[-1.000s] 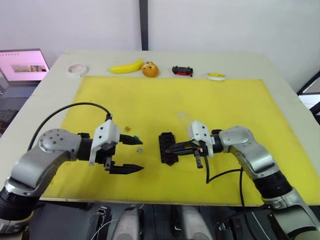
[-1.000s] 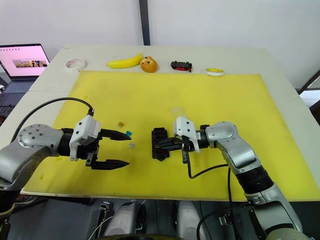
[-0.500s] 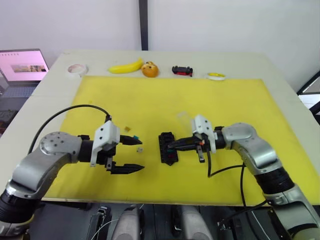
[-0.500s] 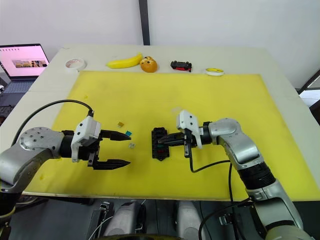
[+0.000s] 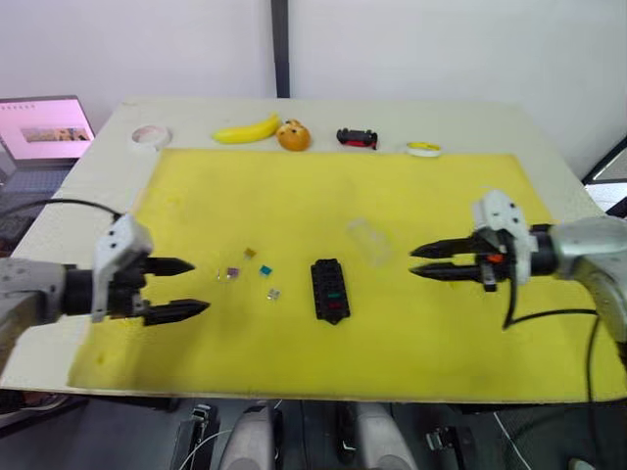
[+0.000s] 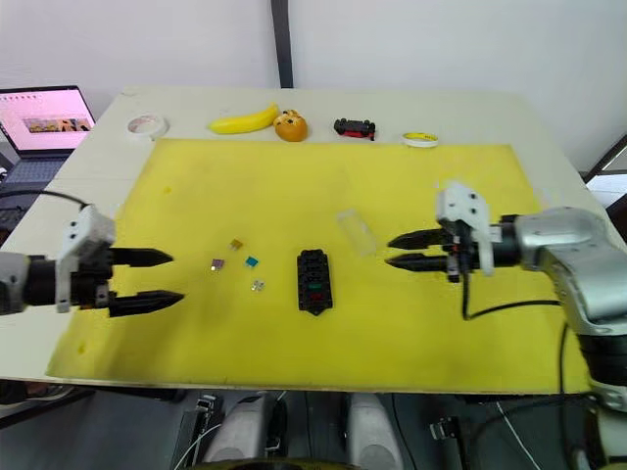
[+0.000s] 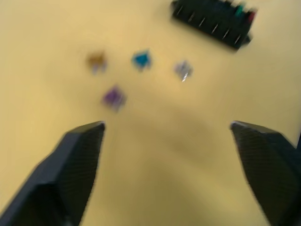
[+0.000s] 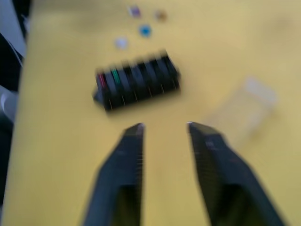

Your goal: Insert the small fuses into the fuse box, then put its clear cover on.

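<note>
You have two of the small fuses seated: the fuse box (image 6: 313, 281) sits at the centre of the yellow mat (image 6: 294, 186) with a green and a red fuse showing in the slots at its near end. Four remain loose in a cluster at about 9 o'clock from the box: the brown fuse (image 6: 236, 244), the purple fuse (image 6: 217, 263), the teal fuse (image 6: 252, 261) and the grey-white fuse (image 6: 258, 285). The clear cover (image 6: 356, 232) lies on the mat at about 1 o'clock from the box, not yet fitted. Your left gripper (image 6: 162, 278) hovers at the mat's 9 o'clock edge, fingers spread wide and empty. Your right gripper (image 6: 392, 251) hangs at 3 o'clock from the box, fingers parted a little, holding nothing.
</note>
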